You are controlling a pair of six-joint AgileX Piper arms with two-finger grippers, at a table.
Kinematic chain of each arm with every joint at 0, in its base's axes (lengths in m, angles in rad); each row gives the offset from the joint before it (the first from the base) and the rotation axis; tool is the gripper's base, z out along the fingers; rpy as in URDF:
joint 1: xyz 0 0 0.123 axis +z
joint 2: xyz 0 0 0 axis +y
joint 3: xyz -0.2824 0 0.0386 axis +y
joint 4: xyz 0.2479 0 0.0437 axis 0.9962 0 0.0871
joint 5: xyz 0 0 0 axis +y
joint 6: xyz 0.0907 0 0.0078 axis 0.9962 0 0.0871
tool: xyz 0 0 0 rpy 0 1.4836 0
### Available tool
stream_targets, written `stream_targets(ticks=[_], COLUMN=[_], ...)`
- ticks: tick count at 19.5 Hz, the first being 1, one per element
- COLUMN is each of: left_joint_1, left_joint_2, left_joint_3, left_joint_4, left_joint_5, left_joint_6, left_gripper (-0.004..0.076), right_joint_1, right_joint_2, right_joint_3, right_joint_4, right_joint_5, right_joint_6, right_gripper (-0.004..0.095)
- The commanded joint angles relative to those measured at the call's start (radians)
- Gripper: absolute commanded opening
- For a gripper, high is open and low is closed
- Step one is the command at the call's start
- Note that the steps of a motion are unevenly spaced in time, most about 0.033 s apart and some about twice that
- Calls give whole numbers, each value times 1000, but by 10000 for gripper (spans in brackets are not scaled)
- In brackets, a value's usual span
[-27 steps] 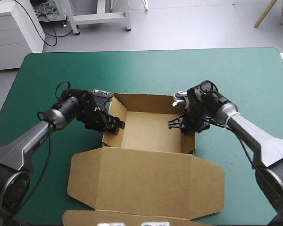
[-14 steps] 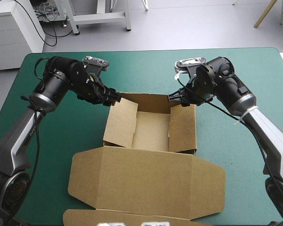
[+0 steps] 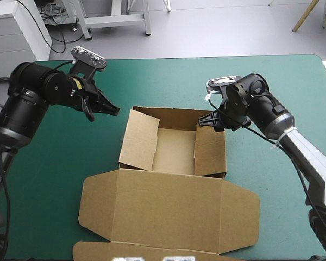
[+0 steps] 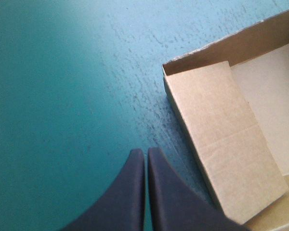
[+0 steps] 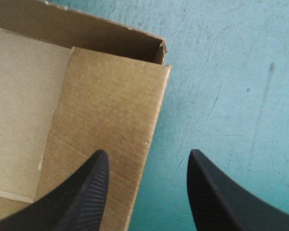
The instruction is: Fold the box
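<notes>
The brown box [image 3: 168, 201] lies mid-table as an open tray, its lid flat toward the front edge. Both side flaps lean inward over the tray floor [image 3: 174, 152]. My left gripper [image 3: 110, 109] hangs shut over the teal-green cover, apart from the box's far left corner. In the left wrist view the shut left gripper [image 4: 145, 153] points beside the left flap [image 4: 226, 139]. My right gripper [image 3: 206, 120] is open at the far right corner. In the right wrist view the right gripper [image 5: 147, 156] straddles the right flap's [image 5: 106, 115] outer edge, one finger over board, one over cover.
The lid's front flap [image 3: 152, 251] reaches the table's near edge. Teal-green cover [image 3: 282, 81] stretches beyond and to both sides of the box, up to the far edge [image 3: 168, 58].
Both grippers have come out of the tray and moved toward the far side. The left one has drawn off to the far left. The side flaps now lean inward.
</notes>
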Motion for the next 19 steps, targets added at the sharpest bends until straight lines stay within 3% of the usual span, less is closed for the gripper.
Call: stream_targets(ticks=[1, 7, 10, 14, 19], left_joint_1=[-2, -2, -2, -2, -2], left_joint_2=[-103, -269, -374, -494, -718], left_joint_3=[35, 272, 390, 495, 736], left_joint_4=[3, -31, -59, -76, -78], left_joint_5=[48, 37, 2, -16, -108], left_joint_6=[22, 48, 69, 69, 70], left_gripper=[-10, -10, -10, -10, -10], right_joint_1=[0, 0, 0, 0, -8], right_joint_2=[-35, 38, 85, 97, 97], right_joint_3=[18, 103, 103, 105, 105], right_joint_4=[-19, 26, 97, 87, 25], right_joint_5=[-24, -24, -26, -24, -31], right_joint_6=[22, 76, 37, 19, 36], right_gripper=[468, 448, 323, -5, -19])
